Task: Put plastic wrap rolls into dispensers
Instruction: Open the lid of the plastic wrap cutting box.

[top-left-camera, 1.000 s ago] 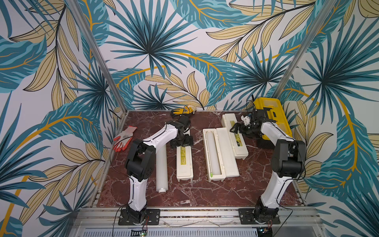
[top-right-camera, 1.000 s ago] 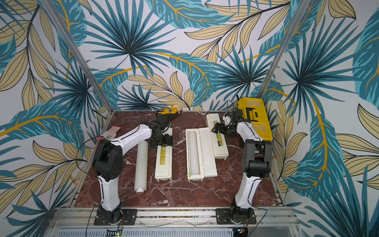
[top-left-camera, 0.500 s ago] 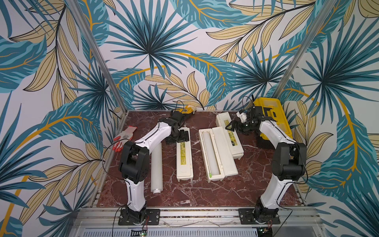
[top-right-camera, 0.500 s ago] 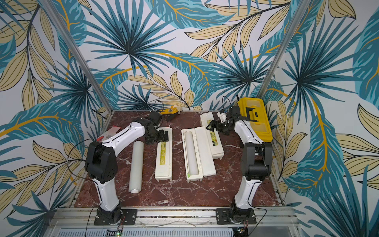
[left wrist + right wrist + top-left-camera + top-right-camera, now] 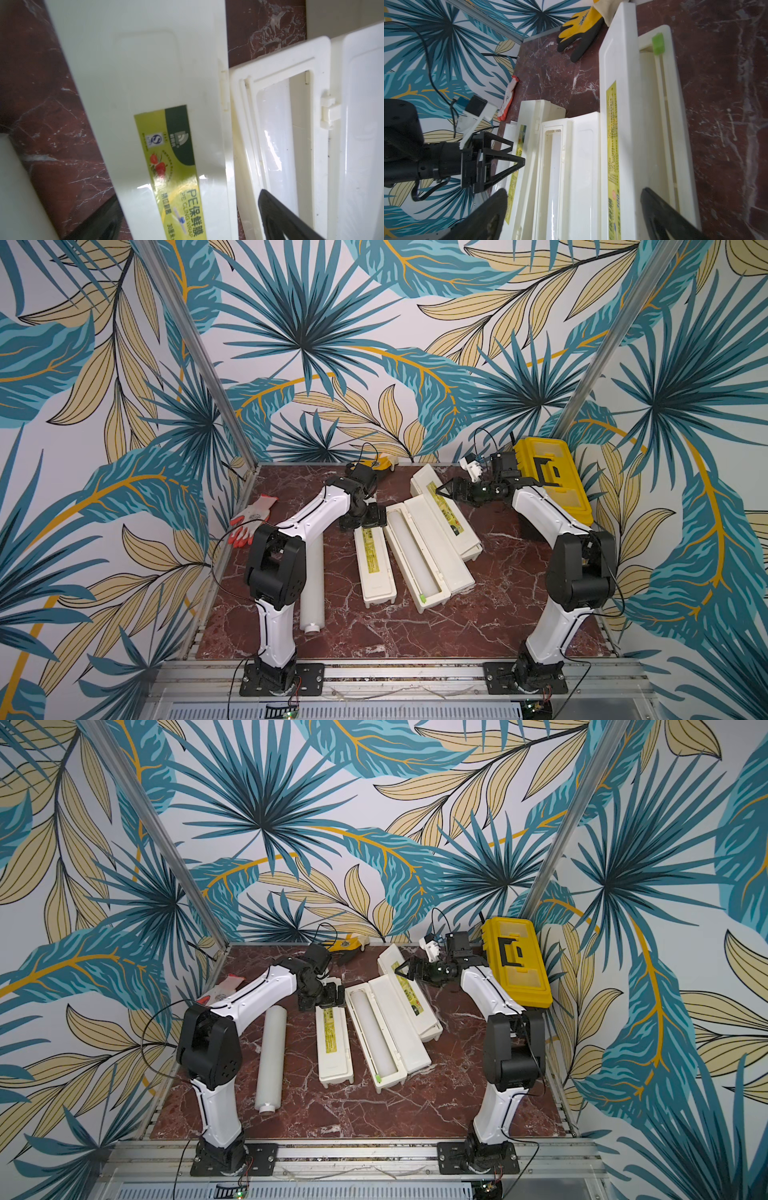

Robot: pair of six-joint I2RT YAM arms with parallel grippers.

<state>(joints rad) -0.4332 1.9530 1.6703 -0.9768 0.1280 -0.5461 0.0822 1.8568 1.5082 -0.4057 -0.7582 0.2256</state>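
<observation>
Three cream dispensers lie side by side. The left dispenser (image 5: 374, 564) (image 5: 166, 145) is closed, and my left gripper (image 5: 368, 516) (image 5: 187, 228) hangs open over its far end. The middle dispenser (image 5: 419, 560) (image 5: 245, 145) is open with a plastic wrap roll (image 5: 411, 551) (image 5: 274, 135) inside. The right dispenser (image 5: 446, 510) (image 5: 612, 145) shows a green end tab (image 5: 657, 43). Above its far part my right gripper (image 5: 446, 491) (image 5: 575, 218) is open and holds nothing. A loose roll (image 5: 311, 572) (image 5: 272, 1052) lies left of the dispensers, partly behind my left arm.
A yellow-and-black toolbox (image 5: 548, 481) stands at the back right beside my right arm. A red-and-white glove (image 5: 251, 518) lies at the left edge. A yellow-and-black glove (image 5: 380, 462) (image 5: 579, 27) lies at the back wall.
My right gripper has moved left. The middle and right dispensers have slid and tilted, their far ends now further left. The left arm shifted slightly. Both grippers stayed open.
</observation>
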